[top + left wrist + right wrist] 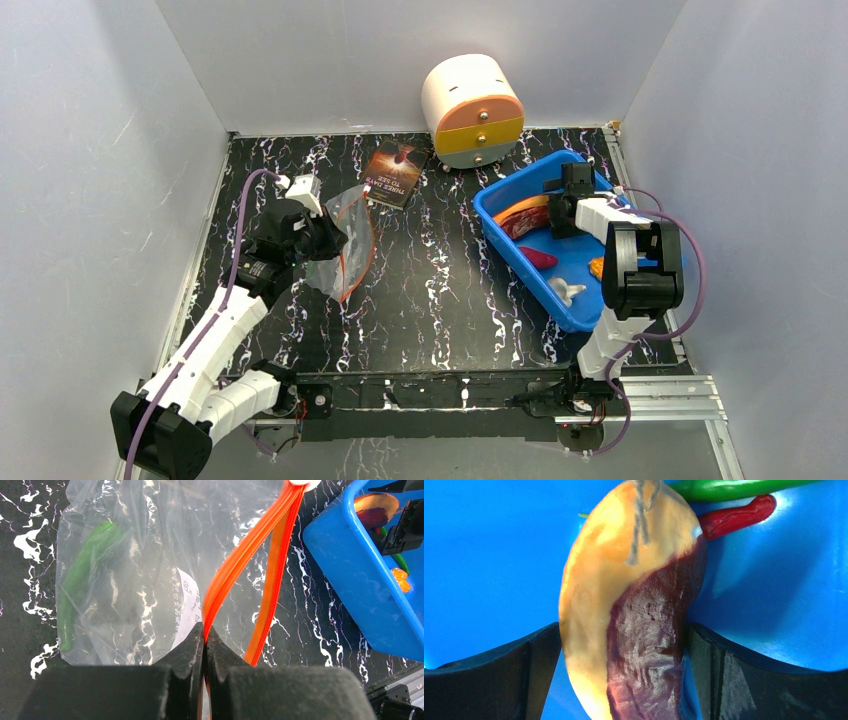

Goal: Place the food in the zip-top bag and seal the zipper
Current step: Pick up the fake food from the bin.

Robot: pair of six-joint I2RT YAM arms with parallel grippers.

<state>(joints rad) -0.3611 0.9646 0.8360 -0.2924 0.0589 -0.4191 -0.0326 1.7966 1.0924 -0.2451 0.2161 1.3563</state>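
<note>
**Toy food being bagged:** the slice (594, 595) is shown on edge in the bin (484, 555), straddled by the R gripper (624, 630). Its long axis is run approx. 12–6 o'clk in the R wrist view. The black fingers (489, 680) are set at its 9 and 3, i.e. across the short width, as a pinch requires. The jaws are spread wide and set just beside both flanks; whether the slice is already pinched can't be told. A red chili (734, 515) and a green stick (734, 487) are seen beyond its tip at approx. 1 o'clk.

At 9 o'clk of the bin in the top view, the bag (345, 250) is held by its mouth edge in the L gripper (205, 627), which is clenched on one strip of the zipper (240, 555). The two strips are parted, so the mouth is judged open. A green cucumber (80, 575) is already seen inside.

The R arm is by far the nearer to the slice, and the L is taken up w/ the bag. The coming lift is judged to carry the slice toward 9 o'clk, to the mouth. A magenta piece (540, 258), a white lump (567, 291) and orange bits (597, 268) are left in the bin.
</note>
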